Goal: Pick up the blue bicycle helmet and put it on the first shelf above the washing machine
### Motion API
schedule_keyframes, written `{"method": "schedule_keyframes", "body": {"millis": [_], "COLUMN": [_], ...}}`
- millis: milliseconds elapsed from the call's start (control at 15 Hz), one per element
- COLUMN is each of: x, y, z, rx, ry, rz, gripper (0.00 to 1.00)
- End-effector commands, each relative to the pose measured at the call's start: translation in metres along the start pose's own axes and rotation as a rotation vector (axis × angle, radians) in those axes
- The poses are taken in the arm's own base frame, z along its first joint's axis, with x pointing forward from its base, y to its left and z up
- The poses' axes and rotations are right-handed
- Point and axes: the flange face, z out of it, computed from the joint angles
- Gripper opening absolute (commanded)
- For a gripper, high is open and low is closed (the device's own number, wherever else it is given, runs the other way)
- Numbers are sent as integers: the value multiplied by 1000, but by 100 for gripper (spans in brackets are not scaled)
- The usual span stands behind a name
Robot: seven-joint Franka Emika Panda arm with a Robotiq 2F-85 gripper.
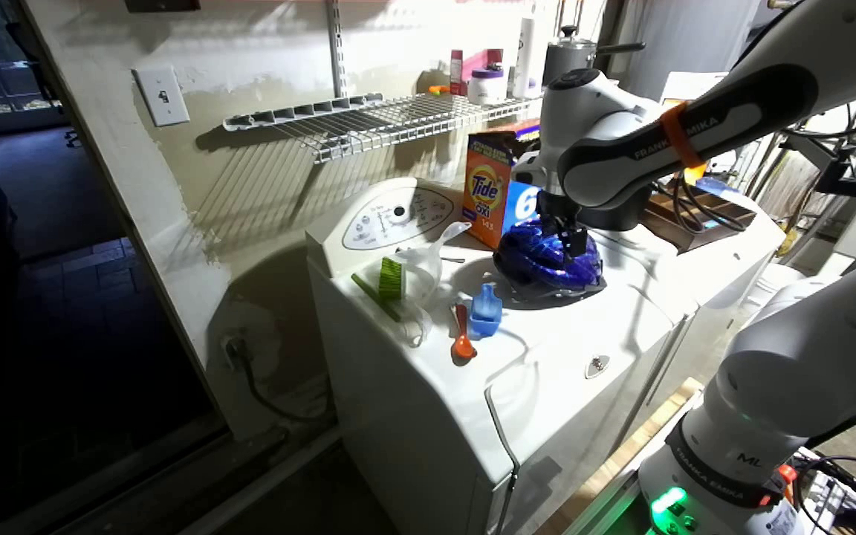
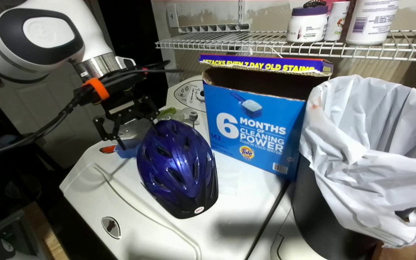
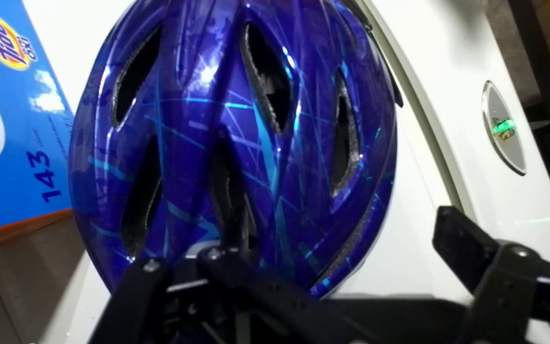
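Fingers (image 3: 463,246) stand apart; in the wrist view, seat one in the six-o'clock vent (image 3: 225,172) of the Bell bicycle helmet (image 3: 194,119) before clamping.

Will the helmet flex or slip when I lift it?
The helmet is probably stiff: its smooth dome looks hard-shelled. That glossy surface may slip, though the fingers might hook the vents. Those openings also suggest it's light for its size.

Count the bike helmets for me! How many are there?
1. The blue bicycle helmet sits on the washing machine, beside the Tide box; all three views show that same helmet. More might be hidden behind other things.
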Motion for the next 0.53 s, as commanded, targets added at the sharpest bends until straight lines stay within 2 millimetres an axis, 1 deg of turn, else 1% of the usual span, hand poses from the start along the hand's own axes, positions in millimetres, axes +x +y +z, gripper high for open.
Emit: {"method": "schedule_keyframes", "body": {"millis": [0, 333, 400, 467], "x": [-6, -9, -10, -10], "y": [8, 13, 14, 15], "z": [10, 17, 18, 18], "rx": [-21, -29, -29, -32], "ry": [1, 10, 11, 13], "rz": [-29, -39, -42, -45], "gripper": [100, 100, 96, 74]}}
